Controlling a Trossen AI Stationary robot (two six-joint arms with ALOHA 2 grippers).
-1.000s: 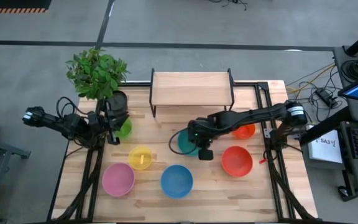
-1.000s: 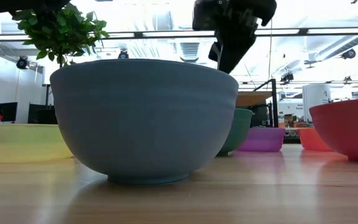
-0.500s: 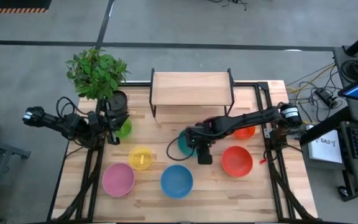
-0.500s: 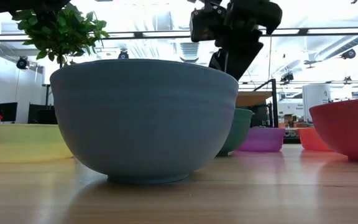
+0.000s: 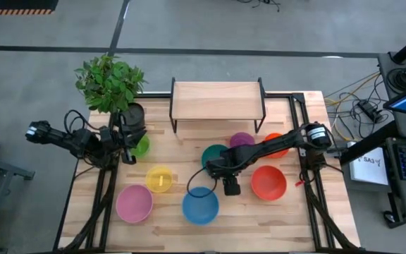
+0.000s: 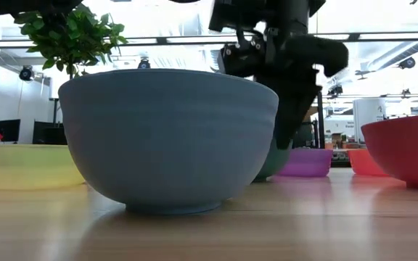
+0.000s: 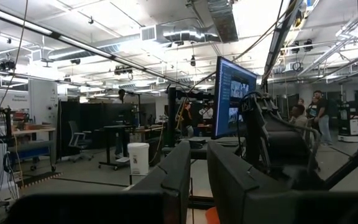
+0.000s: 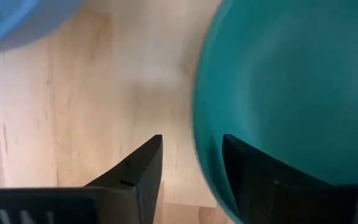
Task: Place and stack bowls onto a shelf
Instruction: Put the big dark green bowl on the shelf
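Teal bowl [image 5: 215, 156]: one large round plastic bowl, standing on the wooden table [image 5: 287, 212] in front of the shelf [image 5: 217, 100], whose light wooden top is bare. The right gripper [image 5: 211, 169] is low over the bowl's near rim; in the right wrist view its two dark fingers [image 8: 138, 171] are spread, one over bare wood outside the rim, the other over the teal wall, so the rim lies between the jaws and is not yet pinched. Just beside the gripper on its outer side: blue bowl [image 5: 200, 204]. Beyond the teal bowl, toward the shelf: purple bowl [image 5: 242, 140] and orange bowl [image 5: 279, 147]. Off to the arm's side: red bowl [image 5: 268, 182]. Well apart, across the table: yellow bowl [image 5: 160, 178], pink bowl [image 5: 133, 203], lime green bowl [image 5: 142, 145]. The left gripper [image 5: 127, 144] waits by the plant pot [image 5: 134, 115]; whether it is spread or pressed together cannot be told. Hazards, as judged: closing with too shallow a bite on the thin rim could let the smooth plastic slip or tip on lifting; a descent slightly off could push the bowl along the table into the purple one; the wrist could brush the blue bowl close alongside.
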